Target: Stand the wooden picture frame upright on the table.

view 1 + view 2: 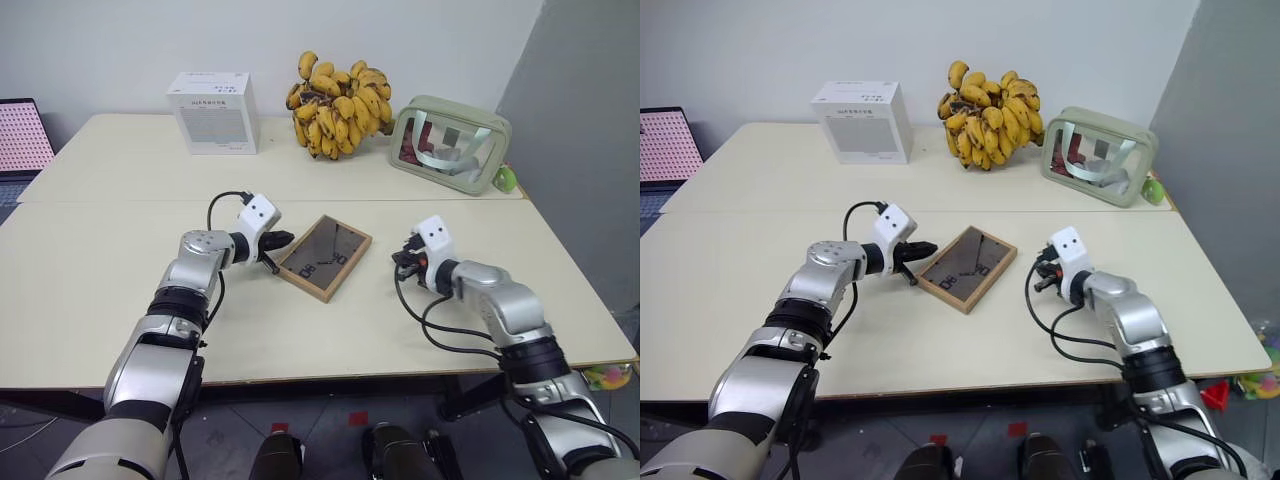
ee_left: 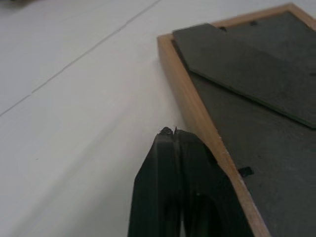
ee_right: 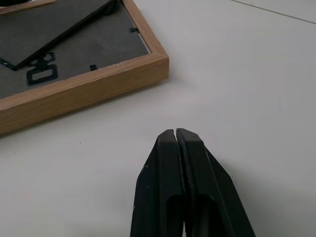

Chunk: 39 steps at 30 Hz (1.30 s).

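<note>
1. The wooden picture frame (image 1: 324, 256) lies flat on the table (image 1: 120, 270), near the middle of the front half, dark back facing up – its fold-out stand lies flat against the back.
2. The frame sits turned at an angle, one corner pointing toward the robot.
3. The left gripper (image 1: 277, 240) is at the frame's left edge; its jaws are pressed together with nothing between them. In the left wrist view the fingertips (image 2: 170, 136) lie just beside the light-wood rim, close enough that I cannot tell whether they touch it.
4. The right gripper (image 1: 404, 262) is to the right of the frame – near it but apart, with bare table between. Its jaws are also closed on nothing, as the right wrist view shows.
5. At the back of the table stand a white box (image 1: 213, 112), a bunch of bananas (image 1: 338, 105) and a pale green clear-sided pouch (image 1: 449, 143).
</note>
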Motion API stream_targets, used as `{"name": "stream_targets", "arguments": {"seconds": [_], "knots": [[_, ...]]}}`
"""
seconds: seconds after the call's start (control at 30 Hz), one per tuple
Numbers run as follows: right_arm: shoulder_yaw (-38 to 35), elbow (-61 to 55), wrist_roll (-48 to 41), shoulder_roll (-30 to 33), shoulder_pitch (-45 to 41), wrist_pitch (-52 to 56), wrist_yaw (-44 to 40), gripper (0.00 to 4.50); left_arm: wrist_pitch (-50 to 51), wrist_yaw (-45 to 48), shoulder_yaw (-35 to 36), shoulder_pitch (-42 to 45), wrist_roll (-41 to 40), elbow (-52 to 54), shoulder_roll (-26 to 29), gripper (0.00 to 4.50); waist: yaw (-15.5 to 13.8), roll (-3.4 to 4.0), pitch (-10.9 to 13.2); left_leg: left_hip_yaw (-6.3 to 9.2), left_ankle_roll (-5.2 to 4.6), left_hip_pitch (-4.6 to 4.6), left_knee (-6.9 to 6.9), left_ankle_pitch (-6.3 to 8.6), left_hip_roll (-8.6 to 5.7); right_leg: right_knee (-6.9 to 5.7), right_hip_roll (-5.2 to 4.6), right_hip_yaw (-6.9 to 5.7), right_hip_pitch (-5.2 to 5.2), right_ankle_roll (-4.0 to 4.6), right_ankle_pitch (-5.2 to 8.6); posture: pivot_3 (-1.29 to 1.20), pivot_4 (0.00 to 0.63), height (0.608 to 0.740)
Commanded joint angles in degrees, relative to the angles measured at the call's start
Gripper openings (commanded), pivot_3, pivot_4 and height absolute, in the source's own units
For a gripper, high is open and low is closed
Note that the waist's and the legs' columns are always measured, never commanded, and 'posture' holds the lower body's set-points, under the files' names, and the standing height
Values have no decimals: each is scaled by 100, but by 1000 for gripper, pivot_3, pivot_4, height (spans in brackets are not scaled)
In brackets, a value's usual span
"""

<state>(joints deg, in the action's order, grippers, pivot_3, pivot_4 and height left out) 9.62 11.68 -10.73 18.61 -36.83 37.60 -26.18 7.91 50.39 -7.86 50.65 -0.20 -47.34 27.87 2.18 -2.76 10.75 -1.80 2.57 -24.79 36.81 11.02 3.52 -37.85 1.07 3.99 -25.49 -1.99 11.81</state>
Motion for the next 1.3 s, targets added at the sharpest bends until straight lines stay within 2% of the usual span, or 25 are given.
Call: {"name": "stream_targets", "arguments": {"seconds": [0.03, 0.2, 0.37, 0.53, 0.63, 0.73, 0.83, 0.97, 1.13, 1.3], "knots": [[105, 283, 182, -194, -357, -361, -91, 0, 576, 530, -120, -295, -94, 1025, 160, 17, 20, 0, 0, 1, 0, 1, 0, 0, 0, -4, 1, 0, -1, 2, 1, 0, 150, 740], [140, 1147, 392, -541, -888, -795, -138, 0, 1742, 1100, -197, -1324, -439, 3244, 569, 17, 56, 1, 0, 2, 0, 2, -1, 0, 2, -9, 0, 1, -1, 7, 4, 0, 150, 740], [127, 1371, 452, -526, -977, -967, -445, 0, 2798, 1180, -49, -1995, -887, 4824, 792, 17, 66, 1, 0, 7, 0, 0, 0, 0, 0, -7, -6, -5, 0, 15, 10, 0, 150, 740], [159, 1263, 608, -212, -749, -1056, -798, 0, 3003, 1073, 243, -2421, -987, 5066, 1200, 17, 107, 1, 0, 8, 0, 7, 8, 0, 1, -13, -5, -3, 4, 40, 24, 0, 150, 740], [217, 1246, 778, 102, -598, -1277, -960, 0, 3451, 1195, 636, -2719, -1464, 5221, 1421, 17, 115, 2, 1, 8, 0, 18, 5, 0, 3, -15, -2, -3, 8, 44, 26, 0, 150, 740], [228, 1297, 863, 270, -530, -1478, -1072, 0, 4653, 1269, 1264, -2811, -2383, 5238, 1392, 473, 119, 3, 2, 6, 0, 18, 4, 0, 3, -13, -3, -2, 7, 46, 28, 0, 150, 740], [212, 1424, 892, 286, -535, -1628, -1098, 0, 6028, 1162, 1932, -2596, -3255, 4856, 1231, 1148, 125, 3, 2, 7, 0, 17, 5, 0, 3, -12, -3, -4, 6, 45, 28, 0, 150, 740], [169, 1711, 934, 133, -605, -1854, -1005, 0, 7109, 765, 2265, -2242, -3615, 4142, 987, 1893, 125, 2, 2, 15, 0, 21, 8, 0, 2, -14, -1, -10, 13, 45, 28, 0, 150, 740], [227, 1718, 992, -118, -561, -1895, -915, 0, 7323, 178, 2366, -2087, -3648, 3661, 450, 2879, 140, 1, 0, 14, 0, 28, 6, 0, 2, -11, -1, -8, 22, 43, 27, 0, 150, 740], [332, 1346, 973, -538, -400, -1680, -798, 0, 6921, -214, 2242, -2186, -3530, 3342, 6, 3909, 170, 3, -2, 13, 0, 34, 2, 0, 5, -17, 0, -6, 21, 43, 26, 0, 150, 740]]}}
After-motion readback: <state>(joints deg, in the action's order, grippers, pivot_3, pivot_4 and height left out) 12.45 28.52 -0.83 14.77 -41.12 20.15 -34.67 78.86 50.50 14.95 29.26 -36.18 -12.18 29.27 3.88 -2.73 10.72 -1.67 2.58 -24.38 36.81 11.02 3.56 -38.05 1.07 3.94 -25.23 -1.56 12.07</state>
